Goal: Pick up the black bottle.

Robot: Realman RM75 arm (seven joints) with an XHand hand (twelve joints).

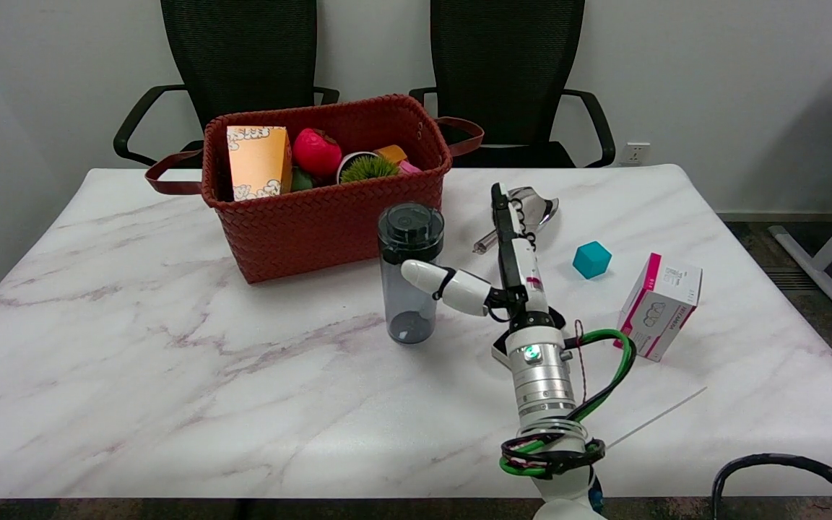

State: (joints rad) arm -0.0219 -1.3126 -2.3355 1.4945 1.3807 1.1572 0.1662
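The black bottle (409, 272), smoky and see-through with a black screw lid, stands upright near the middle of the marble table (170, 375), just in front of the red basket. My right hand (492, 271) is right of the bottle, open. Its thumb reaches left and its tip overlaps the bottle's right side at mid height; whether it touches I cannot tell. The other fingers (506, 231) point straight away from the camera, apart from the bottle. Nothing is held.
A red woven basket (329, 217) with a box, toy fruit and other items stands behind the bottle. A metal spoon-like tool (524, 213) lies beyond my fingers. A teal cube (592, 259) and a pink-and-white box (660, 305) sit to the right. Two black chairs stand behind the table.
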